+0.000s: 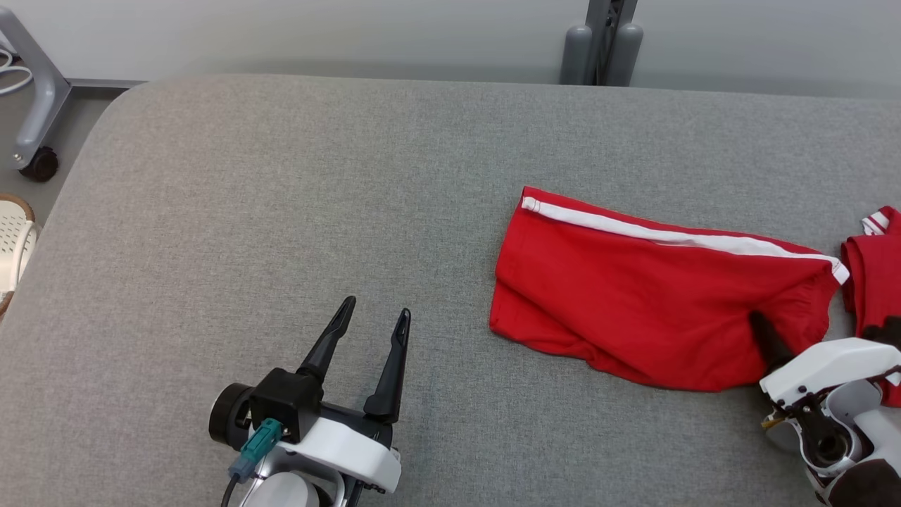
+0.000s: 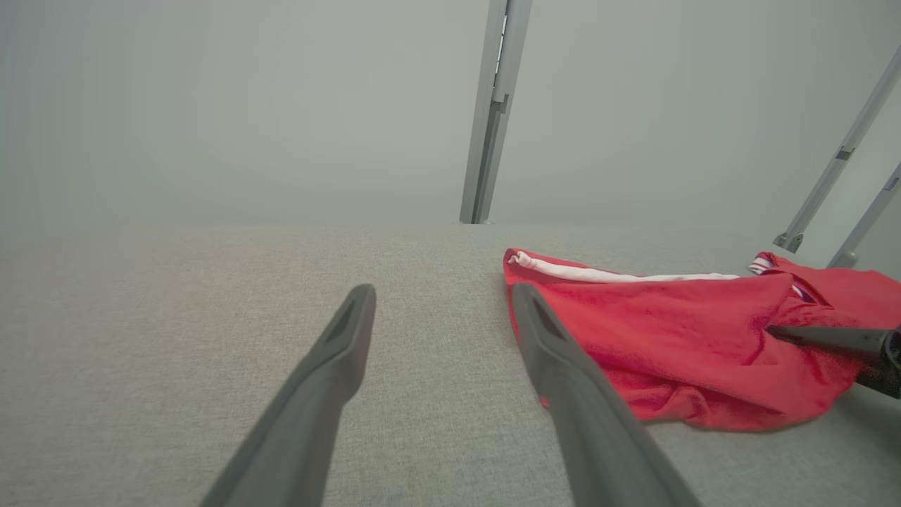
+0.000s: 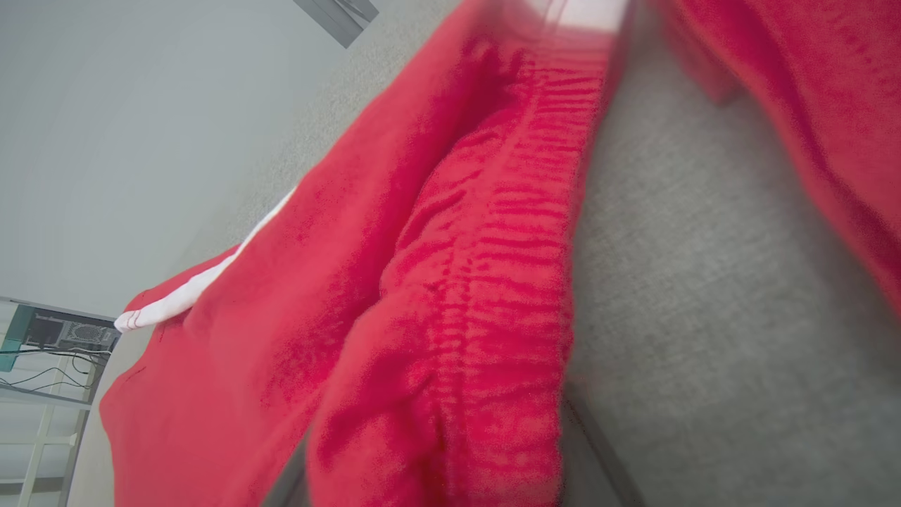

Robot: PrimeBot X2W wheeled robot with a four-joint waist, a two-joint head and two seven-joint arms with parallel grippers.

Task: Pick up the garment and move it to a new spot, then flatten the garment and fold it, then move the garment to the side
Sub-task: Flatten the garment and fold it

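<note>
The garment (image 1: 633,296) is a pair of red shorts with a white side stripe, lying bunched on the right half of the grey padded table (image 1: 281,211). My right gripper (image 1: 760,327) reaches in from the lower right, one dark finger (image 2: 823,336) resting on top of the cloth at the waistband. In the right wrist view the gathered waistband (image 3: 479,296) lies between the fingers (image 3: 605,465), which stand apart; whether they pinch it is unclear. My left gripper (image 1: 375,310) hovers open and empty over bare table, left of the garment (image 2: 690,352).
More red cloth with white trim (image 1: 873,267) lies at the right edge; I cannot tell if it joins the shorts. Beyond the table's rounded left corner stand a wheeled grey stand (image 1: 35,105) and a pale basket (image 1: 10,239). A grey post (image 1: 602,42) rises behind.
</note>
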